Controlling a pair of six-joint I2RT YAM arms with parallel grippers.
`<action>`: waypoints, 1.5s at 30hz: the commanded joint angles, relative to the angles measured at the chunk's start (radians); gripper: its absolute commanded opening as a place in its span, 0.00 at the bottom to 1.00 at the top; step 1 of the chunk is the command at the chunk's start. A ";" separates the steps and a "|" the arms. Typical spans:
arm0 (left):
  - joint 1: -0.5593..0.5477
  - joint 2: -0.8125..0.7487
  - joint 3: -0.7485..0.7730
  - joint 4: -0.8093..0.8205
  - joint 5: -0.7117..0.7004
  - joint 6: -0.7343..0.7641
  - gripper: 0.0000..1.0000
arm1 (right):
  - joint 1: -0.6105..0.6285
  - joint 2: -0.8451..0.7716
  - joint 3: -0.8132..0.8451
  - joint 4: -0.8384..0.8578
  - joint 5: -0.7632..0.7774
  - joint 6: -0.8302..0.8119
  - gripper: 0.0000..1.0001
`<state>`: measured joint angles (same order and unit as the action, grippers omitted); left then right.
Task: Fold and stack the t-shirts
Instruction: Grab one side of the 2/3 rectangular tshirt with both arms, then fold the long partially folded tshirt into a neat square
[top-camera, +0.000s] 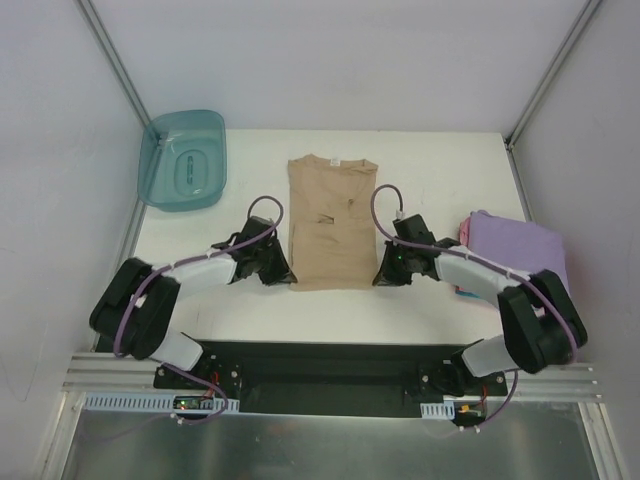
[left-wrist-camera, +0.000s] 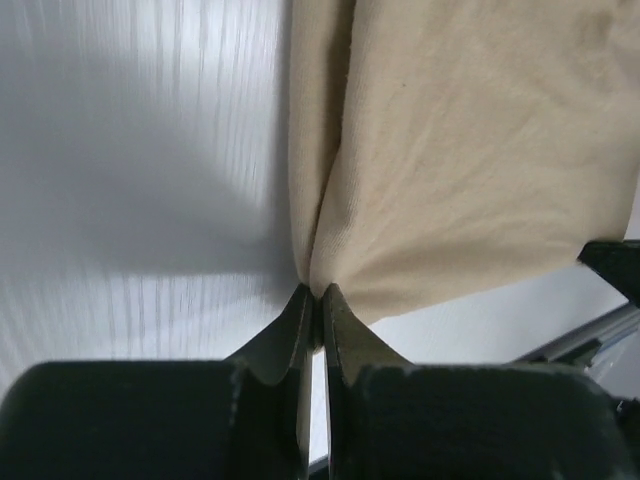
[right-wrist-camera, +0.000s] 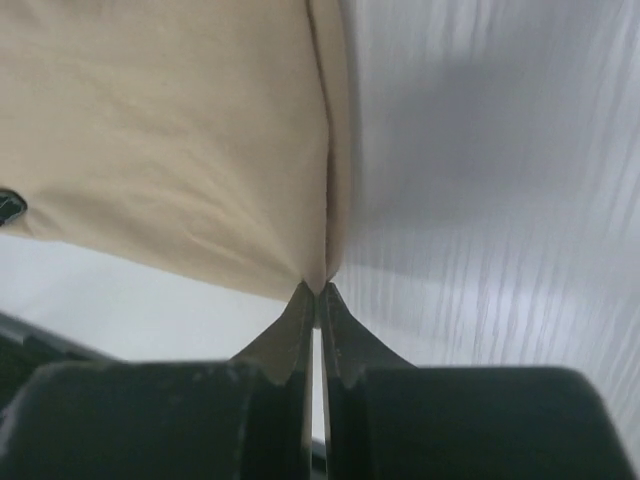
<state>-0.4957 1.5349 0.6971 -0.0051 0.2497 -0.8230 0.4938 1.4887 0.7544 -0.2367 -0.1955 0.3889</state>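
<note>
1. The teal plastic tub (top-camera: 183, 160) sits on the white table (top-camera: 250, 312). It is to the left of the tan t-shirt (top-camera: 332, 225) and well apart from it.
2. The left gripper (left-wrist-camera: 315, 292) is at the near left corner of the tan t-shirt. Its fingers are pressed together and pinch that corner of cloth.
3. The tan t-shirt lies flat on the table, folded into a long narrow shape. Its collar is at the far end.
4. The right gripper (right-wrist-camera: 317, 288) is at the near right corner of the tan t-shirt. Its fingers are squeezed shut on that corner too.
5. The folded lavender t-shirt (top-camera: 515, 245) lies to the right of the tan t-shirt, well apart. The pink t-shirt (top-camera: 465, 230) peeks out from under it.
</note>
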 joint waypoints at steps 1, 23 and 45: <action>-0.050 -0.290 -0.113 -0.108 -0.026 -0.022 0.00 | 0.028 -0.203 -0.053 -0.166 -0.108 -0.045 0.01; -0.144 -0.696 0.016 -0.271 -0.282 -0.005 0.00 | -0.004 -0.343 0.305 -0.503 -0.173 -0.180 0.01; 0.118 0.014 0.490 -0.211 -0.168 0.156 0.00 | -0.202 0.172 0.735 -0.467 0.026 -0.280 0.01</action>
<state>-0.4217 1.4548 1.1007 -0.2226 0.0761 -0.7311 0.3241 1.5940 1.3926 -0.6792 -0.3012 0.1707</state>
